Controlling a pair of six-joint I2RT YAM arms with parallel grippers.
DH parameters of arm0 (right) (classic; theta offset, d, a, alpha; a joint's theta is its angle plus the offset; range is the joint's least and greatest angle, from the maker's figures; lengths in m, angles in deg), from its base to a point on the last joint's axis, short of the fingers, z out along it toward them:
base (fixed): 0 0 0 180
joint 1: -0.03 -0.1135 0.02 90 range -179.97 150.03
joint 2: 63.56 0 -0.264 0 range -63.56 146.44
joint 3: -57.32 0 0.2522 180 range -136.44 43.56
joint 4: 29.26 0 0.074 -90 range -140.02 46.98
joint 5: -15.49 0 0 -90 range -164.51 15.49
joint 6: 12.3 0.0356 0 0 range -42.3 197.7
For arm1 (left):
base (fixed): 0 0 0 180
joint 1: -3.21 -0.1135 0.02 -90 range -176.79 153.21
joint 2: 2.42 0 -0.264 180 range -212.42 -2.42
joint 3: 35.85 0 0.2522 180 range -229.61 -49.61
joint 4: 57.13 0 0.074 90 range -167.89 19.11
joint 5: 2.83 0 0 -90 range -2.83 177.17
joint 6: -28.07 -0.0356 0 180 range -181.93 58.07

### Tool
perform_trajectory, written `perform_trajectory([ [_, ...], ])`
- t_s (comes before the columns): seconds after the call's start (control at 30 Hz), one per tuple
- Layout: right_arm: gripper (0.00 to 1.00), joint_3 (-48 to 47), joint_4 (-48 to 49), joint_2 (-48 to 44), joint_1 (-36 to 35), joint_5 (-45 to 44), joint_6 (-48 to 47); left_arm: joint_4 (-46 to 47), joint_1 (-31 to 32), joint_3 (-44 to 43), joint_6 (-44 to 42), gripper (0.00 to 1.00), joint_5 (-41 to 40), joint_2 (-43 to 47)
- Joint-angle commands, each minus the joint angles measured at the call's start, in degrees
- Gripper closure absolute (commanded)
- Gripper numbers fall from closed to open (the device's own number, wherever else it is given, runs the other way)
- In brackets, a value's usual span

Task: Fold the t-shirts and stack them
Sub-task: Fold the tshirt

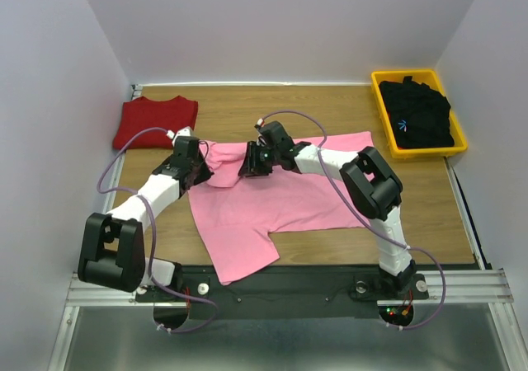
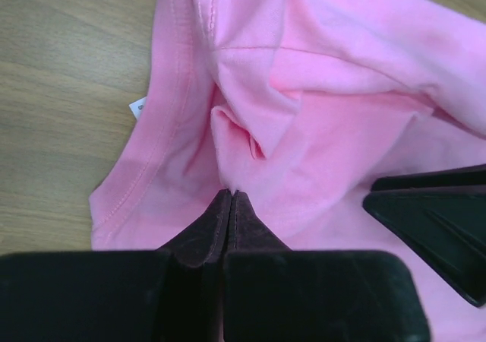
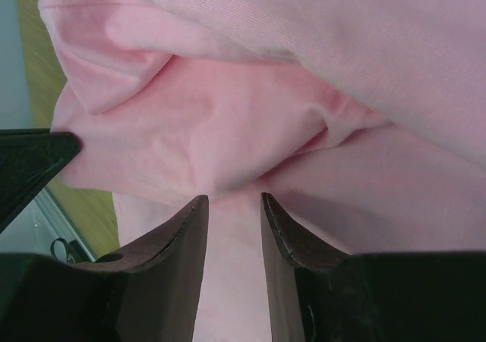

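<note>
The light pink t-shirt (image 1: 264,199) lies spread on the wooden table, its upper left part bunched between the two grippers. My left gripper (image 1: 200,162) is shut, pinching a fold of the pink t-shirt (image 2: 319,114) at its tips (image 2: 230,195), near the collar seam. My right gripper (image 1: 247,170) is partly open, its tips (image 3: 234,201) against a bunch of the pink fabric (image 3: 266,91), which shows in the gap. The dark red t-shirt (image 1: 157,121) lies folded at the back left. The black t-shirt (image 1: 421,114) with a small blue mark lies in a yellow bin (image 1: 459,148).
The yellow bin stands at the back right corner. White walls enclose the table on three sides. The right gripper's finger (image 2: 433,213) shows at the right of the left wrist view. A white label (image 2: 137,106) sticks out at the collar.
</note>
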Motion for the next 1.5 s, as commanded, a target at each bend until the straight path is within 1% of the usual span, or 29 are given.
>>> perform_trajectory([
  [0.0,0.60,-2.3,3.1,0.2,-0.8,2.0,1.2,-2.1,0.3,-3.2,0.6,1.00,1.9,3.9],
  [0.13,0.53,-1.3,4.9,-0.5,-0.9,2.7,0.9,-3.9,0.3,-4.4,1.4,1.00,3.1,6.8],
  [0.17,0.49,-1.1,5.0,-1.3,-0.9,2.4,0.5,-4.1,0.3,-4.6,1.6,1.00,3.4,7.3],
  [0.27,0.43,1.1,5.0,-2.8,-0.9,0.9,-2.1,-5.1,0.3,-4.9,2.2,1.00,3.5,8.9],
  [0.3,0.39,1.8,5.0,-3.7,-0.9,0.6,-2.8,-5.4,0.3,-4.9,2.4,1.00,5.3,9.1],
  [0.37,0.36,3.4,5.0,-5.1,-0.9,-0.2,-5.0,-6.1,0.3,-4.4,3.3,1.00,6.1,9.9],
  [0.5,0.35,5.4,5.0,-6.3,-1.2,-0.2,-8.1,-6.1,0.4,-3.8,4.7,1.00,8.1,11.1],
  [0.57,0.36,5.9,5.1,-6.7,-1.6,-0.9,-8.7,-5.6,0.3,-4.2,4.8,1.00,8.5,11.2],
  [0.67,0.52,5.5,5.4,-6.0,-1.9,-1.9,-9.2,-5.7,0.4,-5.5,3.9,1.00,7.0,10.4],
  [0.7,0.61,4.7,5.5,-5.6,-1.9,-2.0,-8.5,-5.9,0.3,-5.9,3.1,1.00,5.8,9.7],
  [0.73,0.64,4.3,5.6,-5.3,-1.9,-2.3,-7.9,-5.9,0.3,-6.4,2.7,1.00,5.2,9.4],
  [0.83,0.69,3.0,5.7,-3.9,-1.8,-5.6,-4.1,-5.8,0.3,-7.9,1.5,1.00,4.2,8.4],
  [0.87,0.71,2.7,5.7,-3.2,-1.9,-6.4,-3.4,-5.8,0.2,-8.7,1.3,1.00,2.6,7.8],
  [1.0,0.71,1.8,6.6,-1.9,-1.9,-7.0,0.6,-5.3,0.3,-10.5,0.9,1.00,2.1,6.5],
  [1.27,0.70,-0.3,7.0,0.5,-1.9,-8.3,4.1,-4.6,0.3,-11.8,-1.1,1.00,1.1,3.4],
  [1.47,0.67,1.6,6.9,-0.2,-1.9,-11.5,7.0,-3.5,0.2,-11.7,-2.3,1.00,-0.1,1.1],
])
